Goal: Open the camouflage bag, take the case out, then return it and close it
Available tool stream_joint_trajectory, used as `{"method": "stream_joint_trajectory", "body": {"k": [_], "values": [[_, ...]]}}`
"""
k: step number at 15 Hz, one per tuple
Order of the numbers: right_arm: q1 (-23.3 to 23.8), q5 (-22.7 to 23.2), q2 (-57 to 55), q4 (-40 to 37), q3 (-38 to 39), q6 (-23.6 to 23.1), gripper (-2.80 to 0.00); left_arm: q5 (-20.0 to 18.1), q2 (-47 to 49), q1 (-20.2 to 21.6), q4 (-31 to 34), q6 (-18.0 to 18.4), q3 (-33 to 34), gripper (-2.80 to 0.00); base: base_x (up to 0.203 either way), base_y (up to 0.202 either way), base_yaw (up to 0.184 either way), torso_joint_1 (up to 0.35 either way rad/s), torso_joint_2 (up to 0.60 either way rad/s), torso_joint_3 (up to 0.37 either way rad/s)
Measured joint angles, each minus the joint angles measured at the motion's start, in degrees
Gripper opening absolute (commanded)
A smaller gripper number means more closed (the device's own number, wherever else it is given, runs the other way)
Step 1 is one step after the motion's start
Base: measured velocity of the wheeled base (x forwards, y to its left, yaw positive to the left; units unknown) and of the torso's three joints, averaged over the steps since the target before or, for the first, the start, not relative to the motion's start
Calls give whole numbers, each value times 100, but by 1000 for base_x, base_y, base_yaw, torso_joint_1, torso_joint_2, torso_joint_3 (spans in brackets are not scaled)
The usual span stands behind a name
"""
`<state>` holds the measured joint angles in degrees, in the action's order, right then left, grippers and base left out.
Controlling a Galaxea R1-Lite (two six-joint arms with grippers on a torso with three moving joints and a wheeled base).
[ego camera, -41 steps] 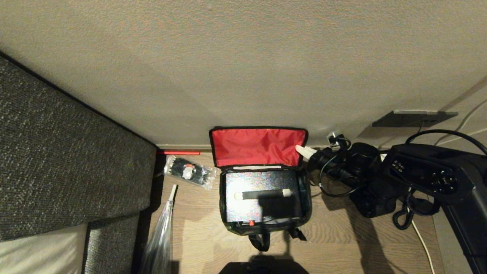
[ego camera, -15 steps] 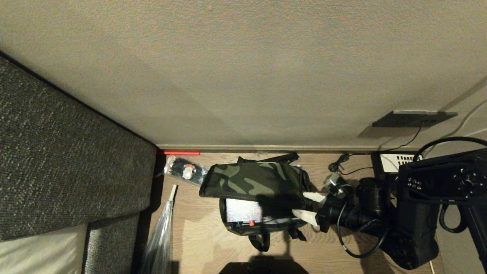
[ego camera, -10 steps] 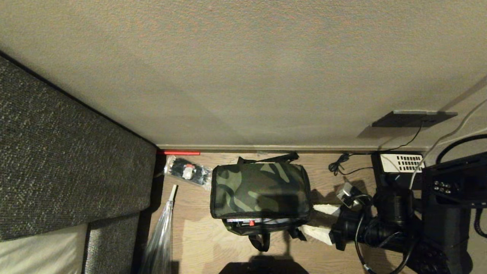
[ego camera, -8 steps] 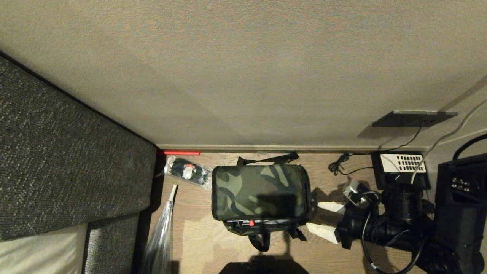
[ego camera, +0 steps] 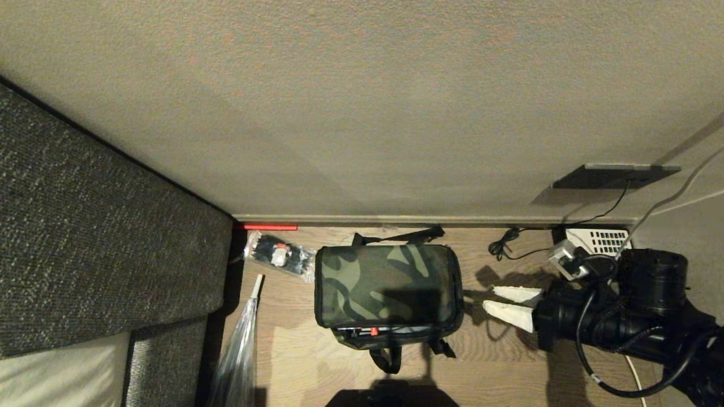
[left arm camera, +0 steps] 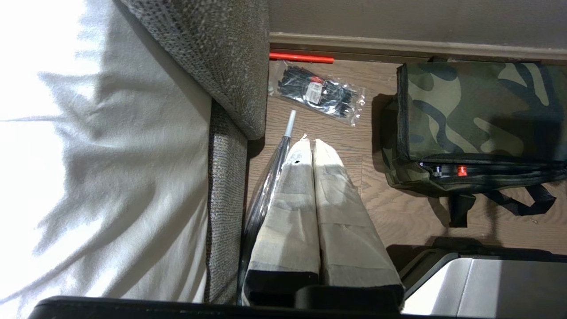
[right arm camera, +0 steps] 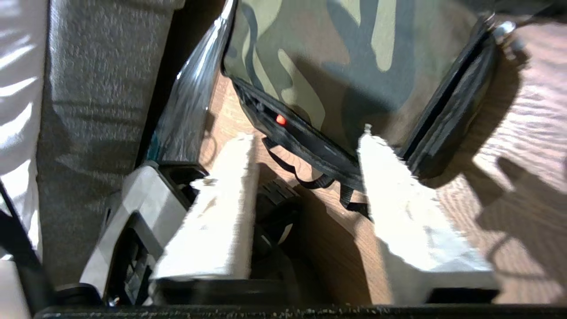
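now the camouflage bag (ego camera: 388, 289) sits on the wooden floor (ego camera: 509, 362) close to the wall's baseboard (ego camera: 396, 218), lid down flat over the body, camouflage top facing up. along the near edge a thin gap shows under the lid, with a small red item inside (ego camera: 373, 331) visible there, so the flap looks lowered but likely not zipped; hard to be sure. the case is not visible anywhere, and by judgement it is back inside under the lid. black straps (ego camera: 390, 357) trail from the near side. the right gripper (ego camera: 512, 305) hovers just beside the bag's right side, apart from it, white fingers (ego camera: 509, 314) spread with a clear gap and nothing between them; the right wrist view shows the bag's corner framed between the two fingers, no contact. the left gripper (left arm camera: 315, 153) is off to the left of the bag near the sofa edge, fingers pressed together, empty, parked. beside the bag on the left lie a clear packet of black items (ego camera: 278, 255) and a clear plastic-wrapped stick (ego camera: 240, 345); a short red bar (ego camera: 269, 227) lies at the baseboard. grey sofa (ego camera: 85, 243) fills the left. a telephone (ego camera: 599, 240) and cables sit at the right, partly hidden by the arm. judged progress: opening, removal and return appear done; lid dropped; what may remain is fastening the zipper, if the task wants that.
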<state>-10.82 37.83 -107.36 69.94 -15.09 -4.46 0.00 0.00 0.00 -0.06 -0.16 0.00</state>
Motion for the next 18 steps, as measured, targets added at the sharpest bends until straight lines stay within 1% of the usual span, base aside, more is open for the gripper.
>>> {"method": "stream_joint_trajectory", "body": {"k": [1, 3, 5, 8, 9, 10, 11, 13, 14, 16, 17, 18], "values": [[18, -106, 285, -250, -1, 6, -280, 0, 0, 0, -1, 0, 0, -280, 0, 0, 0, 0, 0, 0], [96, -639, 898, -762, 5, 64, -280, 0, 0, 0, -1, 0, 0, -280, 0, 0, 0, 0, 0, 0], [190, -1447, 1734, -1689, 31, 209, -280, 0, 0, 0, 1, 0, 0, -280, 0, 0, 0, 0, 0, 0], [364, -2837, 3198, -3366, 111, 590, -280, 0, 0, 0, 0, 0, 0, -280, 0, 0, 0, 0, 0, 0], [396, -3146, 3709, -3845, 143, 682, -280, 0, 0, 0, -1, 0, 0, -280, 0, 0, 0, 0, 0, 0], [438, -3358, 4331, -4386, 188, 748, -280, -1, 0, 0, -1, 0, 0, -280, 0, 0, 0, 0, 0, 0], [509, -3449, 4945, -4908, 232, 763, -280, -1, 0, 0, 1, 0, 0, -280, 0, 0, 0, 0, 0, 0], [779, -3395, 6282, -6026, 324, 688, -280, 0, 0, 0, 2, 0, 0, -280, 0, 0, 0, 0, 0, 0], [925, -3334, 6954, -6561, 374, 578, -280, 0, 0, 0, 1, 2, 0, -280, 0, 0, 0, 0, 0, 0], [1190, -3350, 8041, -7572, 480, 215, -280, 0, 0, 0, 1, 0, 0, -280, 0, 0, 0, 0, 0, 0], [1309, -3401, 8439, -7938, 633, 14, -280, 0, 0, 0, -1, 2, 0, -280, 0, 0, 0, 0, 0, 0], [1377, -3469, 8701, -7933, 861, -85, -280, 0, 0, 0, 1, 0, 0, -280, 0, 0, 0, 0, 0, 0]]}}
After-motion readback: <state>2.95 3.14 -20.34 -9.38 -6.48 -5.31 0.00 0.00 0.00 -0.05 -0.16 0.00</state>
